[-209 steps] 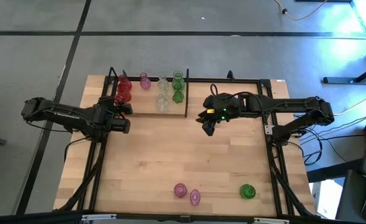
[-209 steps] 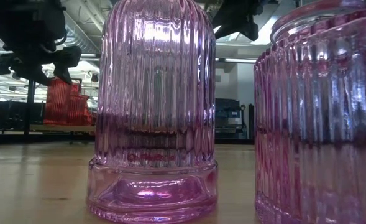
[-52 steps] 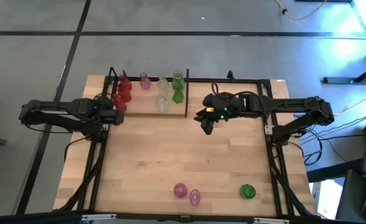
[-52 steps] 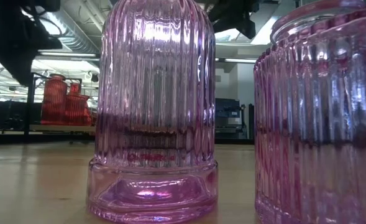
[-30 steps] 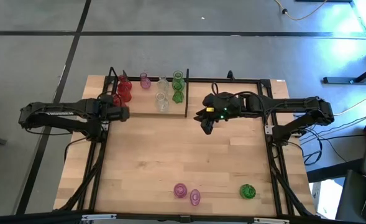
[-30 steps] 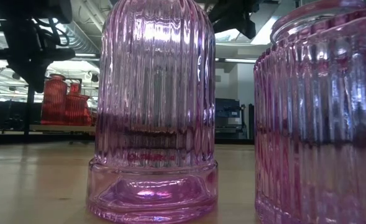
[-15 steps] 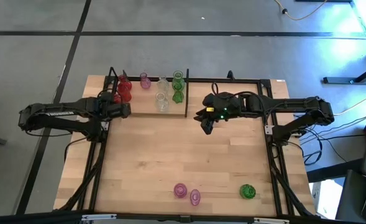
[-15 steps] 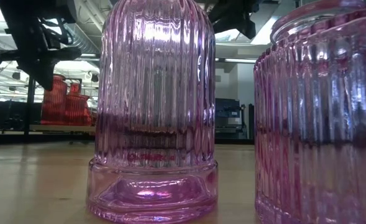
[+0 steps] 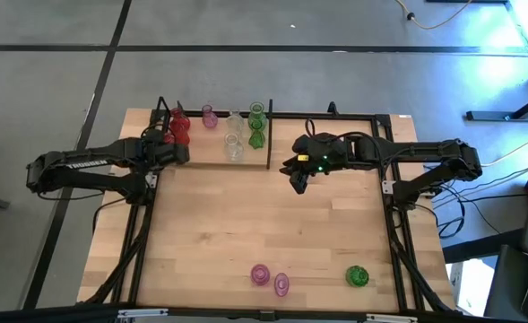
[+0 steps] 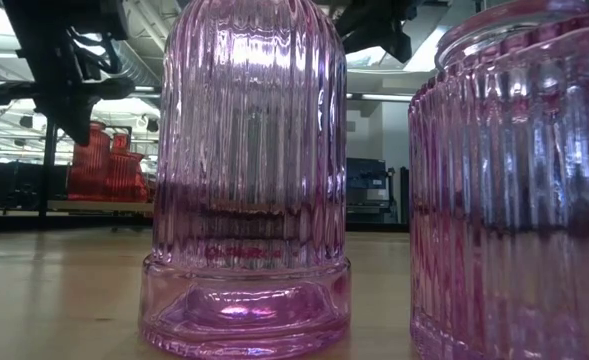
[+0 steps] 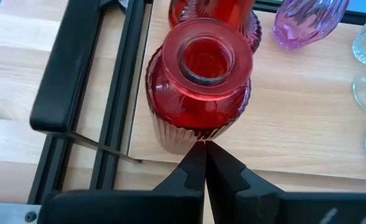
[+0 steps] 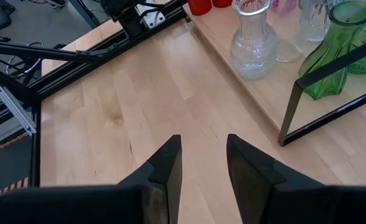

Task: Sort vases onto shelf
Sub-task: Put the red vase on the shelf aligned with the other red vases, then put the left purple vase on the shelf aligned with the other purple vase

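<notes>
Hovering at the shelf's (image 9: 212,152) left end, the left gripper (image 11: 203,149) had its fingers pressed together, tips just short of an upright red vase (image 11: 199,81) standing on the board straight ahead. The right gripper (image 12: 202,160) waited beside the shelf's other end, fingers spread and empty. Three vases near the table's front edge, two pink (image 9: 270,279) and one green (image 9: 357,275), looked closer to the right arm.
</notes>
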